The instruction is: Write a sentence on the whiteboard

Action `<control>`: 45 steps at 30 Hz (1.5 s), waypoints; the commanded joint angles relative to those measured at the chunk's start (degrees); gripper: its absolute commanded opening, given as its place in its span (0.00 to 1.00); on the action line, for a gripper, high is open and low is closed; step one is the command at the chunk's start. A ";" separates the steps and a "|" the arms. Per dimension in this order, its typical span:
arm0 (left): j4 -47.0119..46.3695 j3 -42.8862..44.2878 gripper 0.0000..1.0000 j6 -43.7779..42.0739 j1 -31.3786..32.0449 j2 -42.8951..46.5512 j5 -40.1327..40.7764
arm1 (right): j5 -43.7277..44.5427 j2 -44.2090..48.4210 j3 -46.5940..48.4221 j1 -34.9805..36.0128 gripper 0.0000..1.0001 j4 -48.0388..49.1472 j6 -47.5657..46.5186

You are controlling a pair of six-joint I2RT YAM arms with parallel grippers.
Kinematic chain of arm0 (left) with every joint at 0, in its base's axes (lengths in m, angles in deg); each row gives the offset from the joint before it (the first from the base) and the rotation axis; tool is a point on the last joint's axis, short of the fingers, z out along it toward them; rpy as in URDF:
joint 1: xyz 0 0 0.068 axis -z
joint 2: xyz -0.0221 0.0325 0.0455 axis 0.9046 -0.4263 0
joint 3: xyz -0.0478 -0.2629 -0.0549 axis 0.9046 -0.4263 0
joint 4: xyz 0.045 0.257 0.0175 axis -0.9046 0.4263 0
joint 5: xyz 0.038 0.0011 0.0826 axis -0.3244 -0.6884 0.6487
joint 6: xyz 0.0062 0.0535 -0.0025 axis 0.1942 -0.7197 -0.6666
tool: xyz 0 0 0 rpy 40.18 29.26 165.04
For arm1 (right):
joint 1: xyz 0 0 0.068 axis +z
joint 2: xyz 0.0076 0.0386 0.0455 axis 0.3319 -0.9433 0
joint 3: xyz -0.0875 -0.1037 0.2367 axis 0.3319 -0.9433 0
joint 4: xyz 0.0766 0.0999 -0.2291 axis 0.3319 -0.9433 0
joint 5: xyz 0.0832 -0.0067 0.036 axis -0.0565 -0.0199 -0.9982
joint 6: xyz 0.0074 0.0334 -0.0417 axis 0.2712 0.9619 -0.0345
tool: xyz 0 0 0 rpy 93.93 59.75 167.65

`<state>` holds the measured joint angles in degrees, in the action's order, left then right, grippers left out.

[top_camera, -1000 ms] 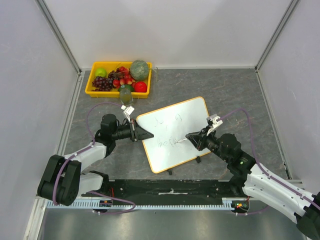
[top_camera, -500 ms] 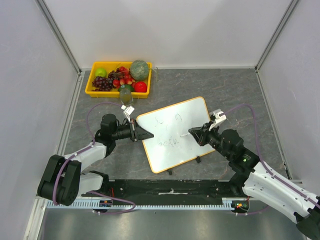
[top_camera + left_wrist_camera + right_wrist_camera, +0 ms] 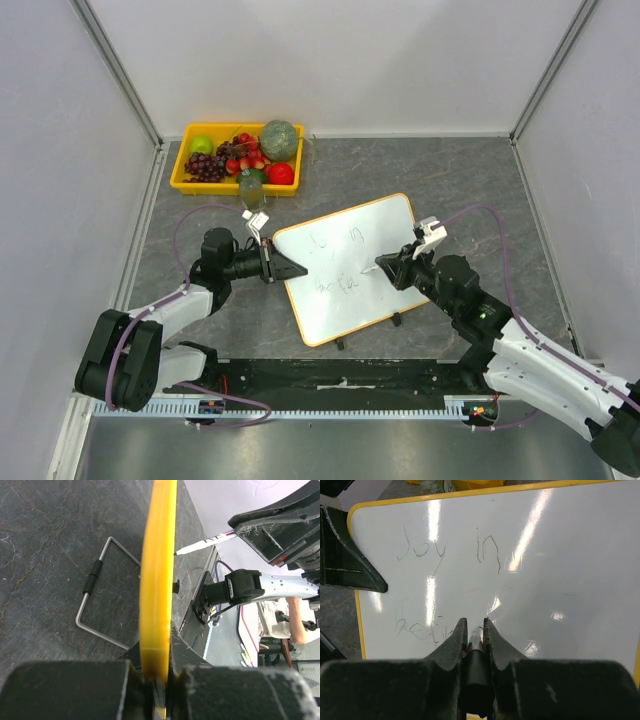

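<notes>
L gripper (image 3: 290, 268) clamped on whiteboard (image 3: 372, 232) frame at its 9 o'clock edge, board mid-table, R gripper (image 3: 475, 622) pinched on marker (image 3: 206, 542), tip at 2nd line of sentence (image 3: 445, 555), 6 o'clock of "in": hold L grip firm, light even tip pressure, strokes twd 3 o'clock.

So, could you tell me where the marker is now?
In the top view, the marker is clamped in the right end effector, its tip over the middle of the whiteboard.
</notes>
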<state>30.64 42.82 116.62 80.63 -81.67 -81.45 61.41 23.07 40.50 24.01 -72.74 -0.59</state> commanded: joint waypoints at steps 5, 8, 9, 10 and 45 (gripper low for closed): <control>6.80 -1.61 0.02 -9.96 -1.36 -1.79 11.47 | -0.43 -2.09 -1.33 0.11 0.00 2.14 -0.86; 6.80 -1.61 0.02 -9.87 -1.44 -1.79 11.47 | -1.14 -2.79 -1.77 0.11 0.00 1.43 -0.86; 6.80 -1.61 0.02 -9.96 -1.36 -1.79 11.47 | -1.40 -2.88 -2.03 0.11 0.00 1.08 -0.86; 6.80 -1.61 0.02 -9.87 -1.36 -1.79 11.38 | -1.67 -2.88 -2.29 0.11 0.00 0.82 -0.94; 6.63 -1.61 0.02 -9.96 -1.36 -1.96 11.29 | 6.68 -3.76 0.69 0.11 0.00 -0.06 -1.82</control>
<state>30.62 42.82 116.64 80.58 -81.87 -81.45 63.60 20.97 40.33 24.28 -70.84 0.04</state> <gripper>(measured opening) 0.086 0.169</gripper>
